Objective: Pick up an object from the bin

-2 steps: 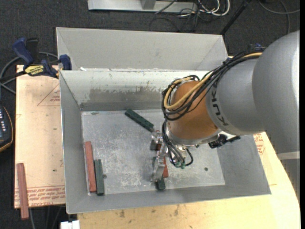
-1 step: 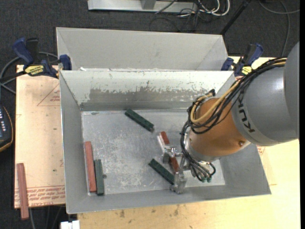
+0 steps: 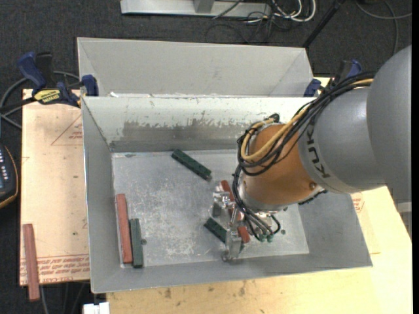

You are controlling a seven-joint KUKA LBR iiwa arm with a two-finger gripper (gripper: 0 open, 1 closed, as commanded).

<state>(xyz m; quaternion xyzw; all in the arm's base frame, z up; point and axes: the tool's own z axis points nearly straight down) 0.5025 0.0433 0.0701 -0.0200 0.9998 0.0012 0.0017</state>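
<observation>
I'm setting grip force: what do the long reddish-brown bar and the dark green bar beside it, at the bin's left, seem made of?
Long reddish-brown bar: probably wood, perhaps stained or painted; matt, no glint. Dark green bar: painted wood or plastic, I cannot tell which; flat even colour, straight edges, no shine.

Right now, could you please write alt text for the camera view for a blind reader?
The robot arm reaches in from the right, its gripper low near the front of a grey metal bin, beside a small dark green block. Another dark green bar lies near the back, and a red strip and green strip lie side by side at left.
</observation>
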